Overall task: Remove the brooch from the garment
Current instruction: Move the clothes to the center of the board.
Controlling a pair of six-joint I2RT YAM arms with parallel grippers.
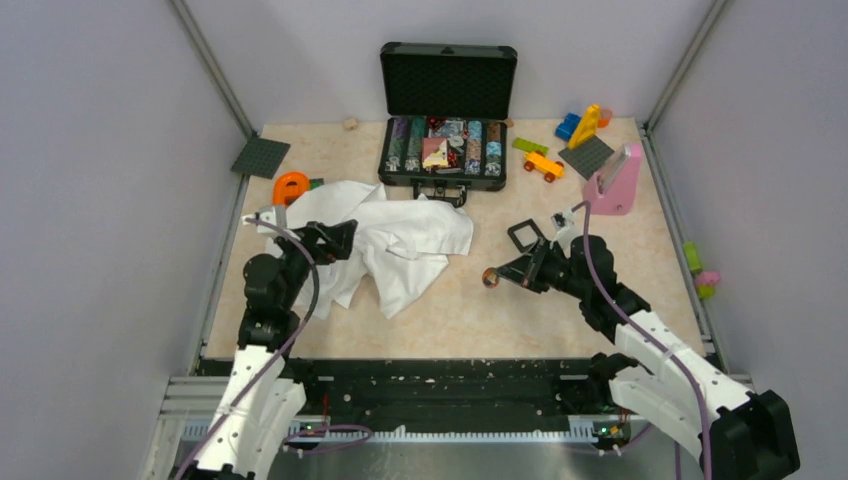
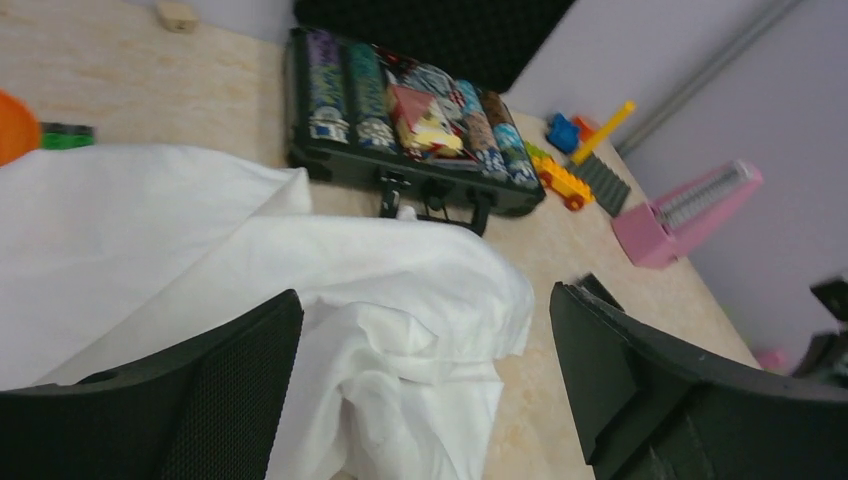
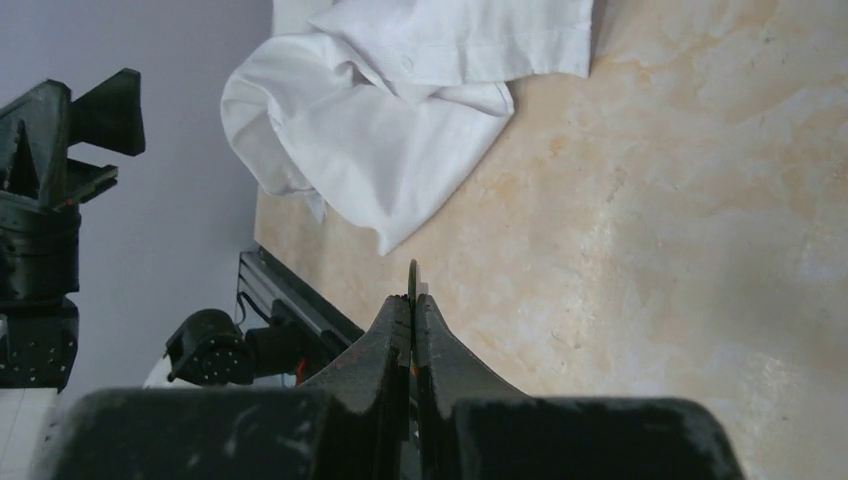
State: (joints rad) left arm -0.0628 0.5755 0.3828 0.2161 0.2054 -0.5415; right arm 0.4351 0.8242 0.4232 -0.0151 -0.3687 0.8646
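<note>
The garment (image 1: 400, 245) is a crumpled white shirt lying left of the table's middle; it also shows in the left wrist view (image 2: 330, 260) and the right wrist view (image 3: 400, 130). My left gripper (image 1: 335, 240) hovers over the shirt's left part, open (image 2: 425, 300), with only cloth below the wide gap. My right gripper (image 1: 497, 277) is off the shirt to the right, above bare tabletop, and is shut (image 3: 412, 300) on the brooch (image 1: 488, 278). The brooch (image 3: 412, 275) shows edge-on as a thin disc sticking out past the fingertips.
An open black case (image 1: 445, 150) of coloured chips stands behind the shirt. An orange object (image 1: 290, 187) and a grey plate (image 1: 261, 157) lie back left. Toy bricks (image 1: 560, 150) and a pink block (image 1: 615, 180) sit back right. A black square frame (image 1: 525, 235) is near my right gripper.
</note>
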